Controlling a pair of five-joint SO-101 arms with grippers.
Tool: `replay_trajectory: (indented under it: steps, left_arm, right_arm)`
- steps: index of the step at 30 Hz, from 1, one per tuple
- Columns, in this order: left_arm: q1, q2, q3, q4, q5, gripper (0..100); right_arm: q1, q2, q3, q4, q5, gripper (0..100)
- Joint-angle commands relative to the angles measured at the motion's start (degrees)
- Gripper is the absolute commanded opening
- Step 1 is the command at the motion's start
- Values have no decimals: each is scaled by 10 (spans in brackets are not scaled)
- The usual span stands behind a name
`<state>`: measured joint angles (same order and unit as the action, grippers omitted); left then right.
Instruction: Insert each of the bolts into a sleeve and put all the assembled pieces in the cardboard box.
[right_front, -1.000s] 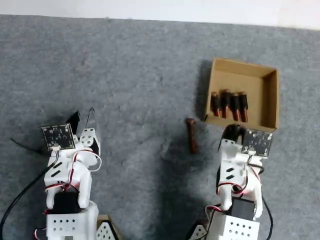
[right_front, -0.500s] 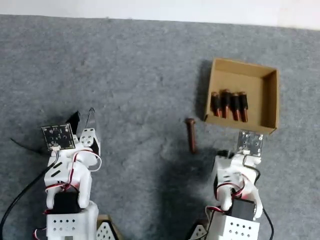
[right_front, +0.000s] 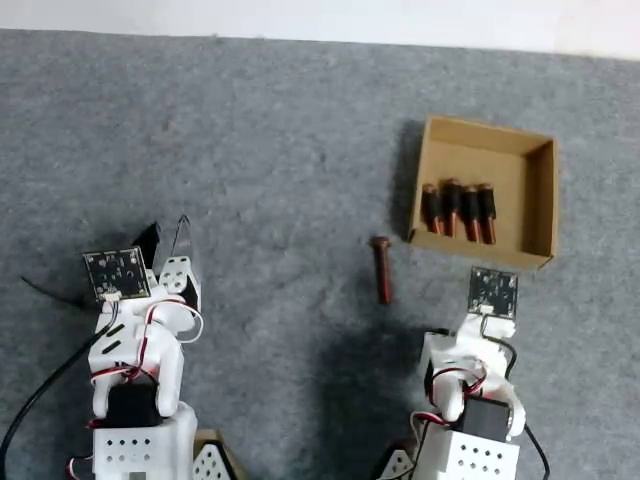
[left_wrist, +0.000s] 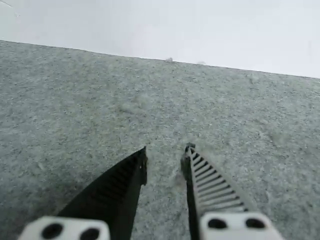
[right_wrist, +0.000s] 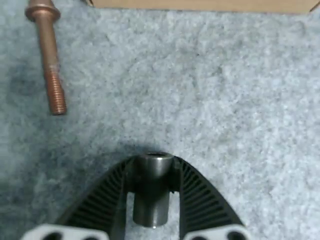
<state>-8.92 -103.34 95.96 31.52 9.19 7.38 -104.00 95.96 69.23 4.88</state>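
Note:
A copper bolt (right_front: 383, 270) lies alone on the grey mat, just left of the cardboard box (right_front: 487, 160); it also lies ahead of my right gripper in the right wrist view (right_wrist: 47, 60). Several assembled pieces (right_front: 460, 211) lie side by side in the box. My right gripper (right_wrist: 151, 167) is shut on a dark metal sleeve (right_wrist: 151, 195), held low over the mat in front of the box's near wall (right_wrist: 200, 4). My left gripper (right_front: 168, 236) stands open over bare mat at the left, with nothing between its fingers (left_wrist: 166, 156).
The grey mat (right_front: 270, 150) covers the table, with free room between the two arms. A white wall (left_wrist: 160, 25) runs along the far edge. A black cable (right_front: 40, 290) trails beside the left arm's base.
My right arm has drawn back from the box's near wall toward its base, and its wrist has turned. The bolt and the left arm have not moved.

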Motion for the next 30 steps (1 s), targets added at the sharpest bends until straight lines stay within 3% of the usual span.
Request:
replay_trajectory:
  steps: [1, 6, 12, 30]
  left_arm:
    - [8, 4, 13, 43, -2, 127]
    - [7, 4, 13, 187, -2, 129]
    - [6, -2, 13, 471, -2, 127]
    - [6, -1, 13, 449, -1, 127]
  right_arm:
    - [5, -10, 65, 4, -1, 5]
    - [5, -10, 65, 4, -1, 5]
    - [5, -10, 65, 4, -1, 5]
    - [5, -10, 65, 4, -1, 5]
